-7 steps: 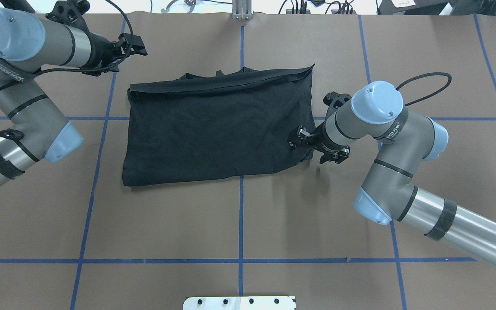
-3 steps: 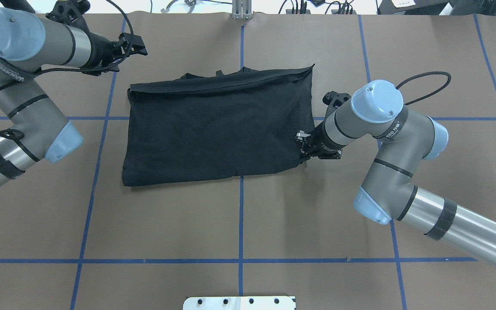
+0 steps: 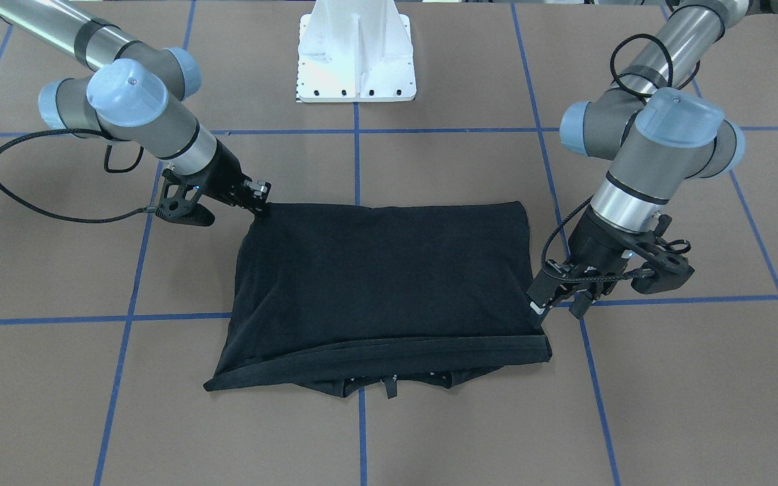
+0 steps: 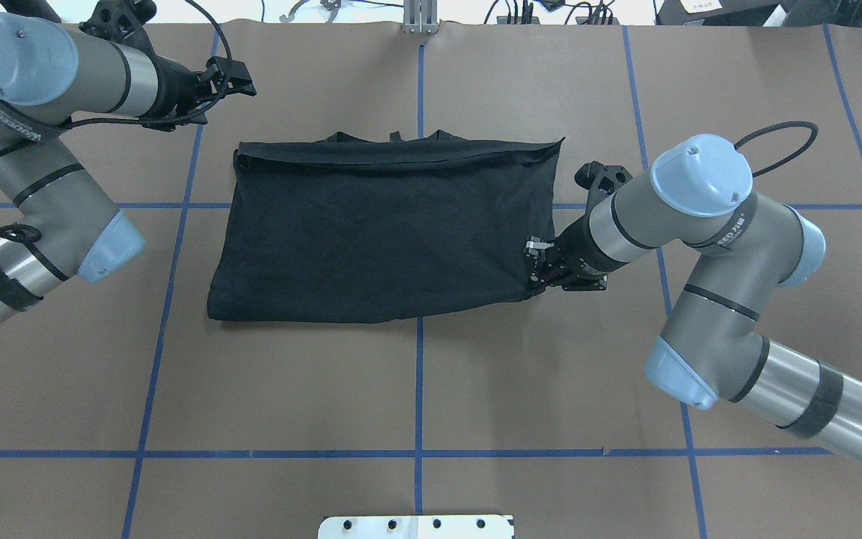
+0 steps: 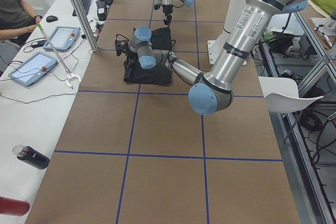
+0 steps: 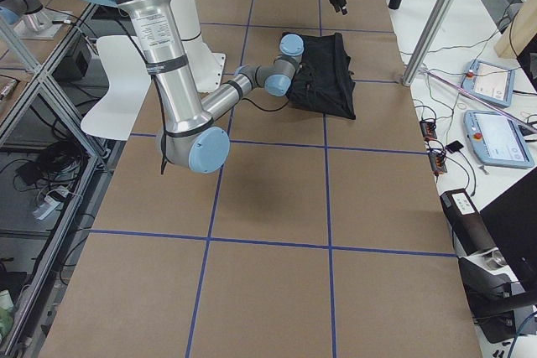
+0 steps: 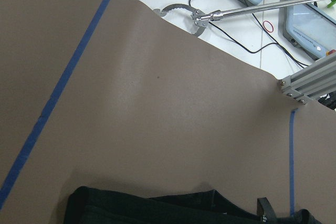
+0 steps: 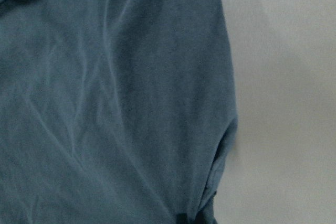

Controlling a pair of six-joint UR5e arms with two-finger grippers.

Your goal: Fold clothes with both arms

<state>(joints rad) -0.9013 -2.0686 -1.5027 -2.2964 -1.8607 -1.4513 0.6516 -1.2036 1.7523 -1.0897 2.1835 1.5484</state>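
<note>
Records black T-shirt [image 4: 378, 232] flat toward the table's [image 4: 416, 389] far edge, right gripper [image 4: 532, 262] pinching one corner, left gripper [image 4: 242, 78] spread, empty.

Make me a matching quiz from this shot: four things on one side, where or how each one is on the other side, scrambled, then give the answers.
Things
1. T-shirt
2. right gripper
3. left gripper
4. white pedestal base

Places or states
A. open, clear of the cloth
B. lying folded on the table
C. standing at the table's robot-side edge
D. closed on the shirt's near right corner

Pairs: 1-B, 2-D, 3-A, 4-C
</note>
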